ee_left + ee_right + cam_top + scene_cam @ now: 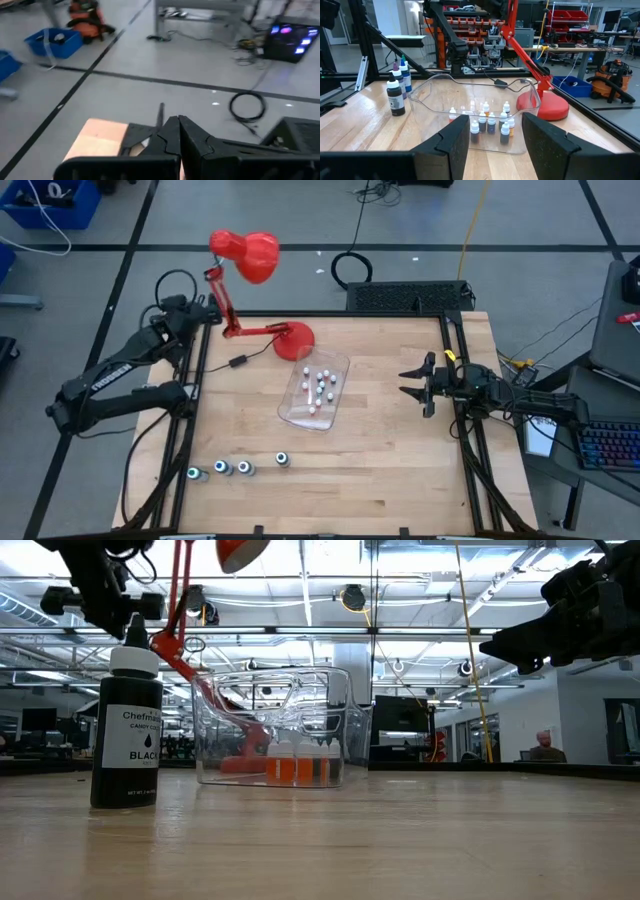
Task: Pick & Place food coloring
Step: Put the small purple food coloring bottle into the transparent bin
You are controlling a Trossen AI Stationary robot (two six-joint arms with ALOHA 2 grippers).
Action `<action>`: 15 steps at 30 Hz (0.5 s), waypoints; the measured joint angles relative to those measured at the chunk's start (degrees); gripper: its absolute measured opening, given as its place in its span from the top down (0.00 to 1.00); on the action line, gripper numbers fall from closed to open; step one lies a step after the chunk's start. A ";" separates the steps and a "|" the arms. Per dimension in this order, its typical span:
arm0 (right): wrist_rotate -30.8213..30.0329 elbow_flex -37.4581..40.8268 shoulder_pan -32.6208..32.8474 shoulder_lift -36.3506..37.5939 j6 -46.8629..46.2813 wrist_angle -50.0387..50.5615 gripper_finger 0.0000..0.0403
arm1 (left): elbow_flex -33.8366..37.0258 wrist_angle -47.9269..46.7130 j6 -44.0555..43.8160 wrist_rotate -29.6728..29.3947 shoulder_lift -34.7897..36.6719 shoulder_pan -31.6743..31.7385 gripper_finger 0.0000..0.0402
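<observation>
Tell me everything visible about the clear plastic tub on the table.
The clear plastic tub is a transparent rectangular container with rounded corners and a wavy rim, open on top. It stands upright near the middle of the wooden table, beside the red lamp's base. Small white-capped bottles stand inside it. No claw touches it.

We can read words on one dark food coloring bottle in the low view. Its label says "Chefmaster" at the top, partly cut off, and "BLACK" below. We can also read smaller words, such as "CANDY COLOR".
</observation>
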State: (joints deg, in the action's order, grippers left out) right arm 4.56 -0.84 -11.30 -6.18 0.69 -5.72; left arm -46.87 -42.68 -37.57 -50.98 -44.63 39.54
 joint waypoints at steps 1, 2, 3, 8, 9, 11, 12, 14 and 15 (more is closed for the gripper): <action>0.00 0.00 0.00 0.01 0.00 -0.01 0.58 | 0.00 -0.57 -1.24 -0.22 -0.68 0.81 1.00; 0.00 0.00 0.00 0.00 0.00 0.00 0.58 | 0.00 -0.87 -2.58 -0.36 -1.33 1.71 1.00; 0.00 0.00 0.00 0.01 0.00 0.00 0.58 | 0.00 -0.73 -3.71 -0.24 -1.96 2.77 1.00; 0.00 0.00 0.01 -0.01 0.00 0.00 0.58 | -2.05 1.89 -2.54 10.71 -5.42 9.25 1.00; 0.00 0.00 0.01 0.01 -0.01 0.00 0.58 | -2.70 2.27 -1.74 12.44 -6.57 10.28 1.00; 0.00 0.00 0.00 0.01 0.00 0.00 0.58 | -4.21 2.27 -1.35 15.29 -9.57 12.02 1.00; 0.00 0.00 0.00 0.01 0.00 0.00 0.58 | -5.15 1.70 -1.12 16.81 -11.38 12.87 1.00; 0.00 0.00 -0.01 0.00 -0.01 -0.01 0.58 | -7.96 -2.82 -2.37 17.29 -14.86 14.25 1.00; 0.00 0.00 -0.01 -0.01 0.00 0.00 0.58 | -9.51 -5.69 -3.29 16.76 -16.39 14.52 1.00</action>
State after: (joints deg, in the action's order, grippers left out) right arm 4.56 -0.84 -11.31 -6.20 0.69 -5.72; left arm -56.38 -48.38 -40.85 -34.22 -61.02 54.06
